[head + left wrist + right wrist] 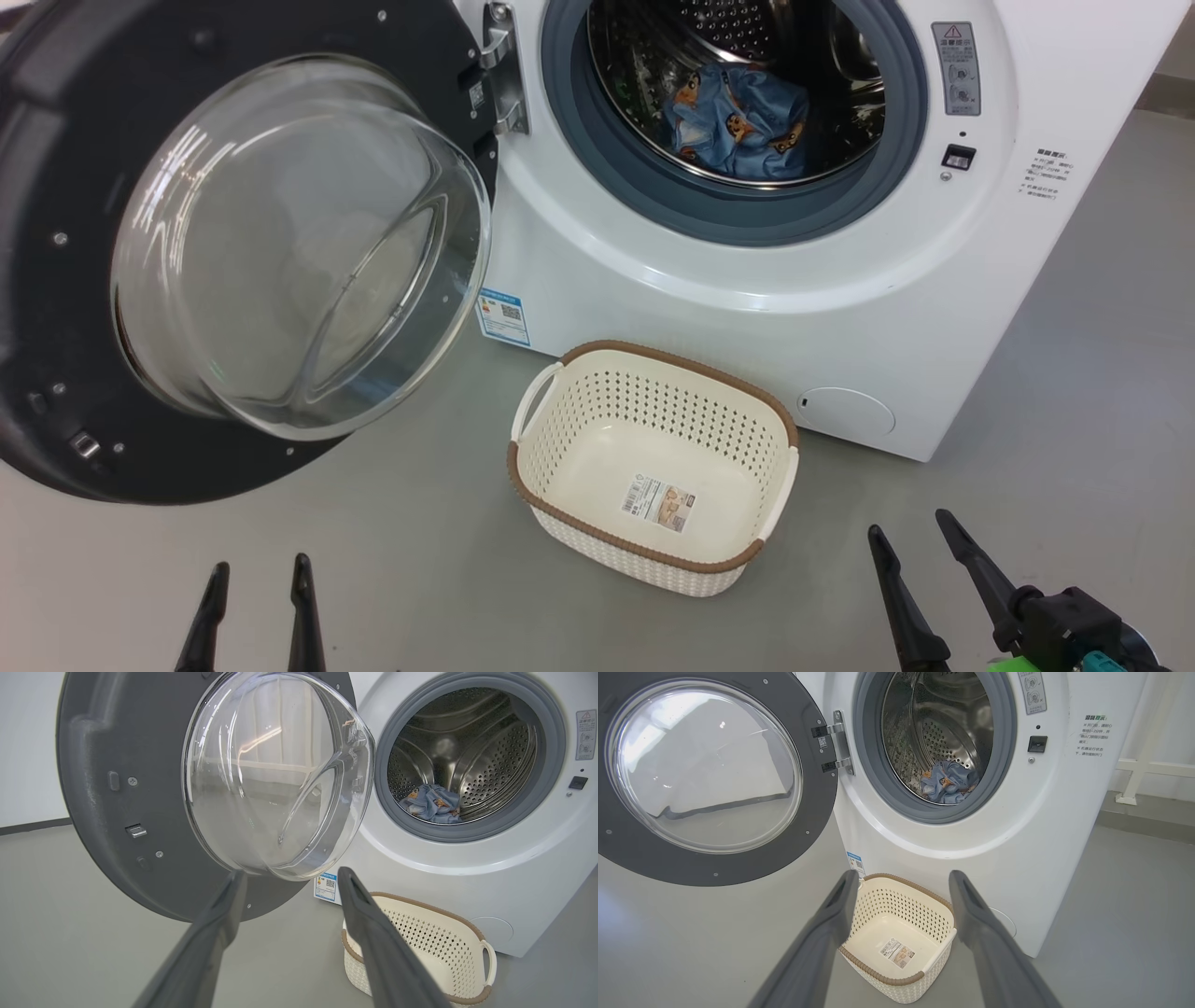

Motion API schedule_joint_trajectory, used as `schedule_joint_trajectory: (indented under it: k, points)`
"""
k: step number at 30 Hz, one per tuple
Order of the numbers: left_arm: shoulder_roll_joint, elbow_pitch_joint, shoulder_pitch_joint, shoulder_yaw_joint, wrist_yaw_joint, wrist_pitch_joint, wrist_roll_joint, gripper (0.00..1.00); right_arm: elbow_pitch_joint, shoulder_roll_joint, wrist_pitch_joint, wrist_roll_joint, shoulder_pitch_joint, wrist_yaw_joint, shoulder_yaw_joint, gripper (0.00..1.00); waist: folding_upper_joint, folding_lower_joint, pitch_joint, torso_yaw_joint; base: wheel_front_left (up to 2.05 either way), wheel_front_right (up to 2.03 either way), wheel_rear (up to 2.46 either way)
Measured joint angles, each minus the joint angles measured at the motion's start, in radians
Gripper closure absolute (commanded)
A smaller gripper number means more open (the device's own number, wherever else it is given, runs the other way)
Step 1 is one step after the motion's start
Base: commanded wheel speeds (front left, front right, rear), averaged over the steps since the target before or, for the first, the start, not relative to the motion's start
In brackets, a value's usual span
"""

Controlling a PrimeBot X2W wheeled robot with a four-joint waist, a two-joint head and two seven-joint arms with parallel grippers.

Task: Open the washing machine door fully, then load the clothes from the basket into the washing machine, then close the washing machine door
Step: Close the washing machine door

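While left jaws and right jaws gape empty, one blue bundle (738, 121) lies in one drum (728, 28).

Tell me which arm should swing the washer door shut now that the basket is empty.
Left. The washing machine door hangs open on the robot's left, just ahead of the open left pincer; the right pincer sits to the right of the empty basket, farther from the door. The clothes already lie in the drum.
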Motion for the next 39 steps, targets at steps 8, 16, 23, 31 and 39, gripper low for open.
schedule_joint_trajectory:
  k: [8, 16, 23, 31, 39]
  points:
    - [-0.020, 0.002, 0.000, 0.020, -0.029, 0.000, 0.008, 1.00, 0.001, 0.000, 0.000, 0.000, 0.000, 0.000, 0.001, 0.00, 0.0000, 0.0000, -0.005, -0.002, 0.00, 0.00, 0.00]
    - [-0.025, 0.005, 0.000, 0.036, -0.053, 0.000, 0.014, 1.00, 0.002, 0.000, 0.000, 0.000, 0.000, 0.000, 0.001, 0.00, 0.0000, 0.0000, -0.001, -0.001, 0.00, 0.00, 0.00]
    - [-0.036, 0.004, 0.000, 0.048, -0.106, 0.000, 0.014, 1.00, 0.002, 0.000, 0.000, 0.000, 0.000, 0.000, 0.002, 0.00, 0.0000, 0.0000, -0.001, -0.001, 0.00, 0.00, 0.00]
    - [-0.140, -0.102, -0.005, 0.168, -0.264, 0.000, -0.303, 1.00, -0.002, -0.001, 0.000, 0.000, 0.000, 0.000, 0.000, 0.00, 0.0000, 0.0000, 0.005, 0.004, 0.00, 0.00, 0.00]
    - [-0.156, -0.233, -0.056, 0.315, -0.324, 0.012, -0.875, 1.00, -0.012, -0.005, 0.007, 0.000, 0.000, 0.000, -0.002, 0.00, 0.0000, 0.0000, 0.016, 0.004, 0.00, 0.00, 0.00]
